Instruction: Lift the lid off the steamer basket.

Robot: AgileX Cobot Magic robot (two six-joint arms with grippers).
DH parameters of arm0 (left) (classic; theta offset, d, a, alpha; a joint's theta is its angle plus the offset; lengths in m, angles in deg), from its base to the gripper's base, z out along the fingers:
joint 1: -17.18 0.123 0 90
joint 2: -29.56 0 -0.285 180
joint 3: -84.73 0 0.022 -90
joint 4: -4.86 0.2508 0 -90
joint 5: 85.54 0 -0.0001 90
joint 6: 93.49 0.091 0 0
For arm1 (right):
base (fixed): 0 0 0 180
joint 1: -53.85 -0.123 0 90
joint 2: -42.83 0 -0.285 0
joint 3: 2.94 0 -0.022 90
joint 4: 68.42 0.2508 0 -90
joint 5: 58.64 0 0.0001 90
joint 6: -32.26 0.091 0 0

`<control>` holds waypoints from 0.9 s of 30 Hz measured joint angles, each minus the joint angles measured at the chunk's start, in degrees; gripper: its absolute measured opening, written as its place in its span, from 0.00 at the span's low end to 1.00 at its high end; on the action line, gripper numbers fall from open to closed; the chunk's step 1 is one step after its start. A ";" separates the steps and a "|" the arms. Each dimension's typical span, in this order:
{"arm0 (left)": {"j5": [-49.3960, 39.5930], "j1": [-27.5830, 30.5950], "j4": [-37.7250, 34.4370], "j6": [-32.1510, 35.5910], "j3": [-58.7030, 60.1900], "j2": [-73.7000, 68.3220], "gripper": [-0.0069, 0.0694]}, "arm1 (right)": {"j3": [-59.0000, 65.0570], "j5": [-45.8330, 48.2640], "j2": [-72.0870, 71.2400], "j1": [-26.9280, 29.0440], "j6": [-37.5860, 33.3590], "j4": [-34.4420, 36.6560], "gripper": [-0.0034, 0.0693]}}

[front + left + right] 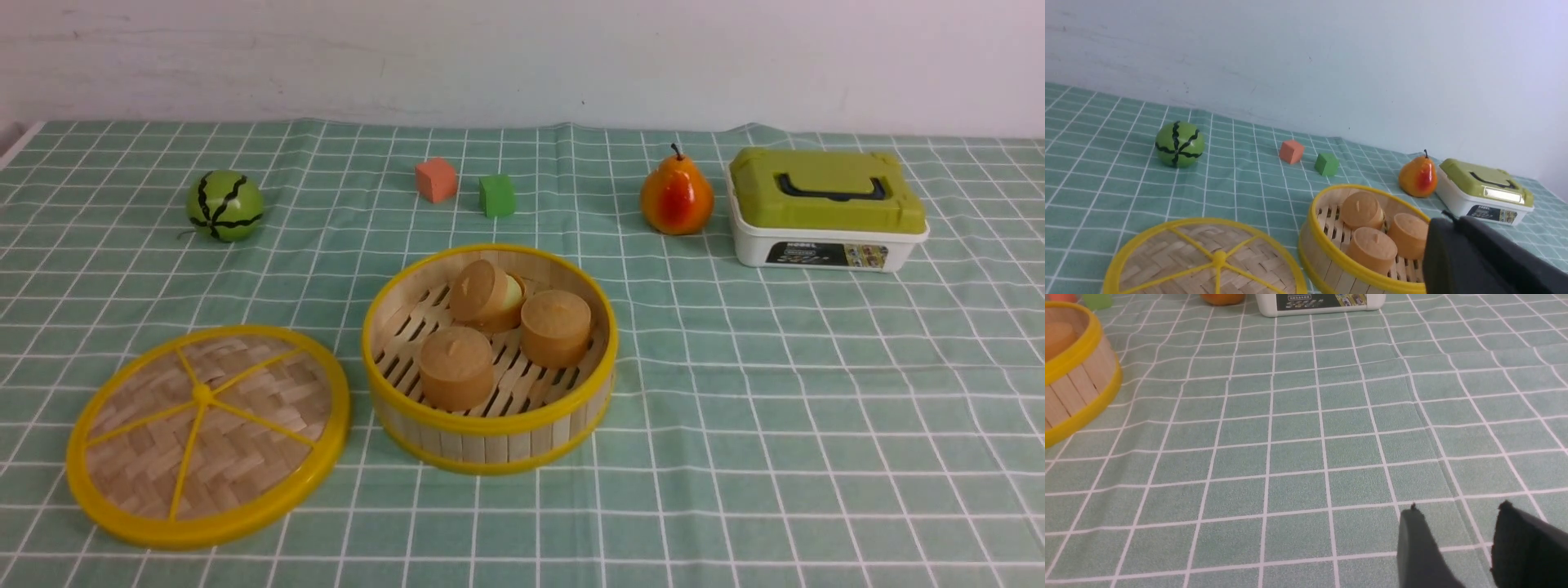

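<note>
Lying flat beside the steamer basket (490, 425), the lid (208, 434) is off; three brown cakes (455, 367) sit inside. Left claw (1449, 228) is closed, empty; right claw (1457, 514) stands apart.

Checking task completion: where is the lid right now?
In the front view the lid lies flat on the tablecloth, just left of the open steamer basket.

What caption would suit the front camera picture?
Lid lies flat on the checked cloth beside the open steamer basket holding three buns.
</note>
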 joint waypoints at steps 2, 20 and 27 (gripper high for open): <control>-0.08 0.00 0.00 0.00 0.49 0.05 0.07 | 0.00 0.00 0.00 0.00 0.00 0.00 0.38; 0.77 0.00 3.05 0.00 10.28 0.05 0.07 | 0.00 0.00 0.00 0.00 0.00 0.00 0.38; 4.12 0.19 3.51 0.00 22.23 0.05 0.08 | 0.00 0.00 0.00 0.00 0.00 0.00 0.38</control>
